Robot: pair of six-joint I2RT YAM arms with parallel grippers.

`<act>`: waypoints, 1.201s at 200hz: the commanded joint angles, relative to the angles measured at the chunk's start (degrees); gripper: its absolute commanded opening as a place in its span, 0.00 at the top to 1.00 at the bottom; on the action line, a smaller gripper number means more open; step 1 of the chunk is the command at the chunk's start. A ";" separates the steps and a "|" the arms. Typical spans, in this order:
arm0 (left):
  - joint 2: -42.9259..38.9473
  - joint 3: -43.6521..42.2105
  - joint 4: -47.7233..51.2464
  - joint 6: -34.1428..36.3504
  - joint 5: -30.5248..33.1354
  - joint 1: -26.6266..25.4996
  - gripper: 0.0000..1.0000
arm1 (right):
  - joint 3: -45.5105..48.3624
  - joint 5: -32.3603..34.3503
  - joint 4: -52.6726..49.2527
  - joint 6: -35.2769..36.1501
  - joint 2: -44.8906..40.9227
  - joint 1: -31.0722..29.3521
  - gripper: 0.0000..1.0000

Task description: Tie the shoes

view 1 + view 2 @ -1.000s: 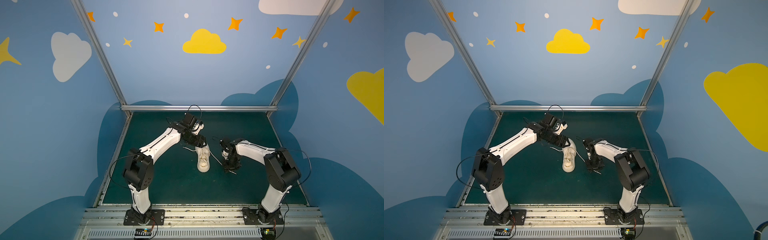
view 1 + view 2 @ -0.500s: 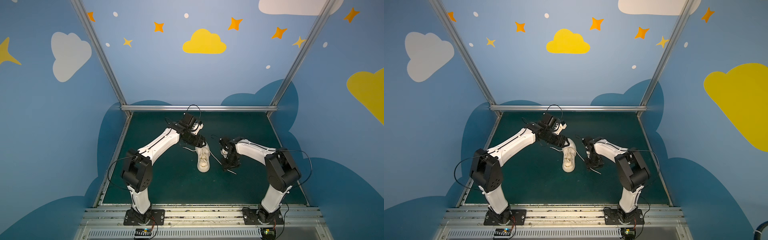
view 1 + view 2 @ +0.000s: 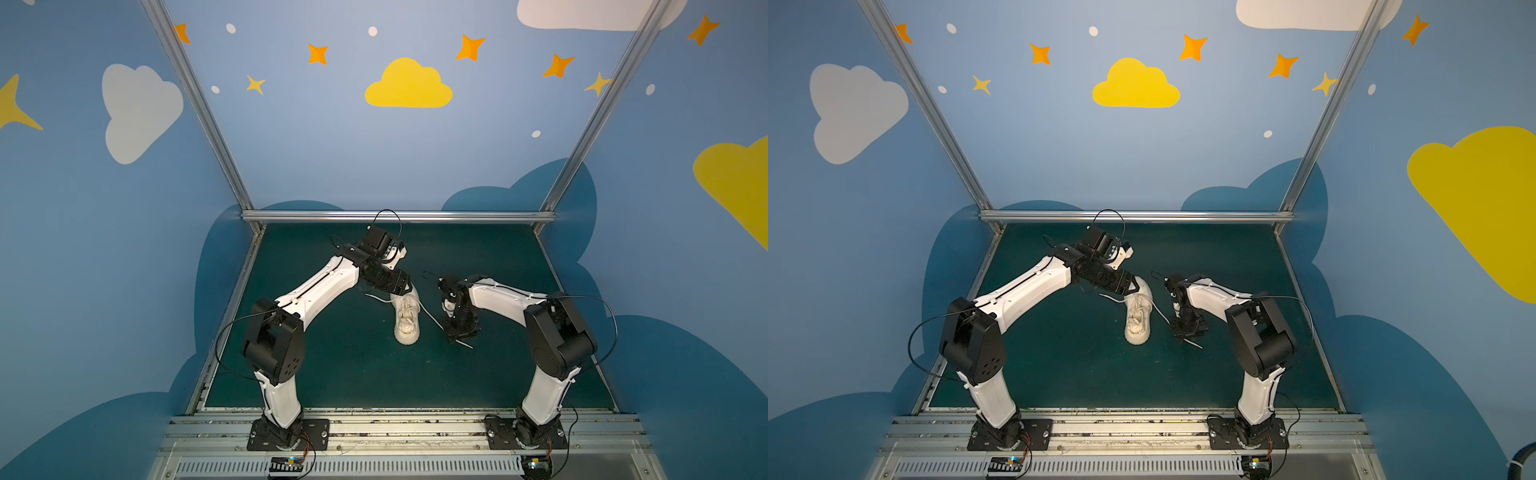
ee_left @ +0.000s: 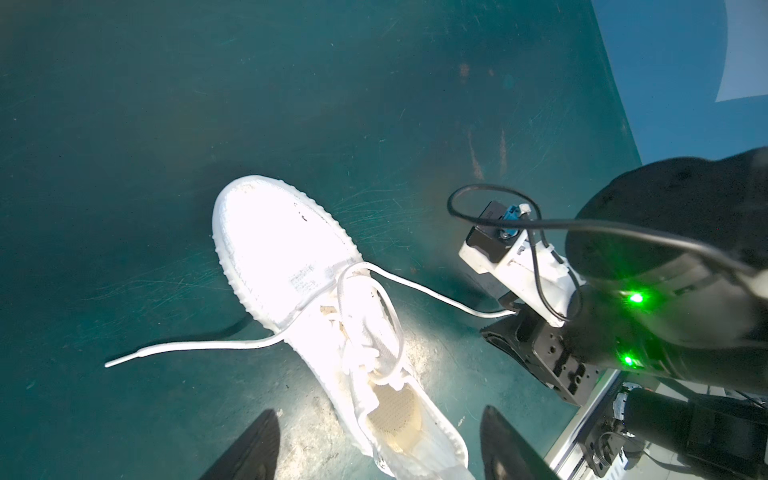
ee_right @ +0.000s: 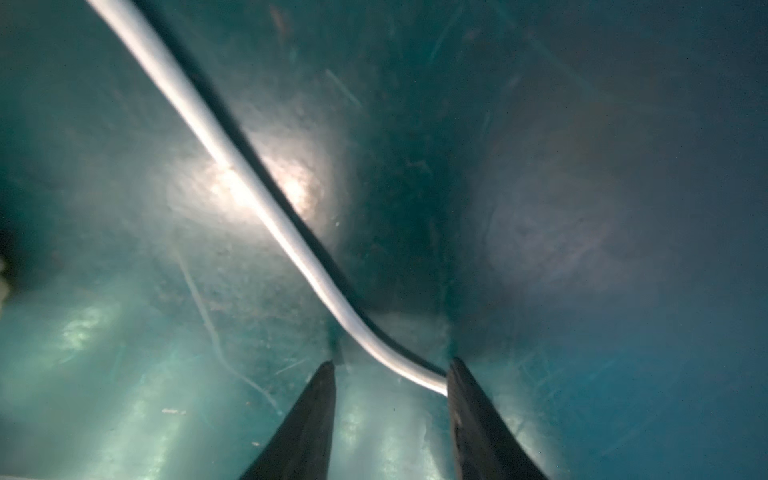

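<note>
Cream-white sneaker [image 3: 406, 318] lay mid-table, toe nearward, its laces [image 4: 187, 347] loose, so no knot was begun. Left gripper [image 4: 379, 411] hovered spread over the heel. Right gripper [image 5: 390, 365], jaws apart, straddled the right-hand lace [image 5: 266, 208] on the green mat [image 3: 353, 365], not yet pinching it.

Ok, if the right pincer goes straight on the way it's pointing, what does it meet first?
The right pincer would likely meet the shoelace first: it runs between the open jaws, seemingly touching one finger. Just beyond lies the green mat; depth is unclear.
</note>
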State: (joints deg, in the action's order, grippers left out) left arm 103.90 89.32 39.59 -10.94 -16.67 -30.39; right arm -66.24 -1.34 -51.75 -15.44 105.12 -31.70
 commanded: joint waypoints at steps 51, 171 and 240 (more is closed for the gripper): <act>-1.20 0.18 1.05 -0.38 -0.21 0.15 0.25 | -0.85 -1.73 -0.59 -1.71 2.66 -0.40 0.72; -0.48 0.71 2.07 -0.69 0.23 0.14 0.25 | -8.50 -5.49 -0.66 -6.32 5.46 0.23 0.93; -1.13 -0.24 1.73 -0.78 0.32 0.16 0.25 | -6.90 -3.68 -2.44 -5.42 4.48 -0.59 0.75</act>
State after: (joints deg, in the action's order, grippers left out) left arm 103.90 89.34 40.66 -11.53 -16.29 -30.37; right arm -73.91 -5.63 -52.03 -20.80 110.00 -31.77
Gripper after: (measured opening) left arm 0.746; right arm 0.256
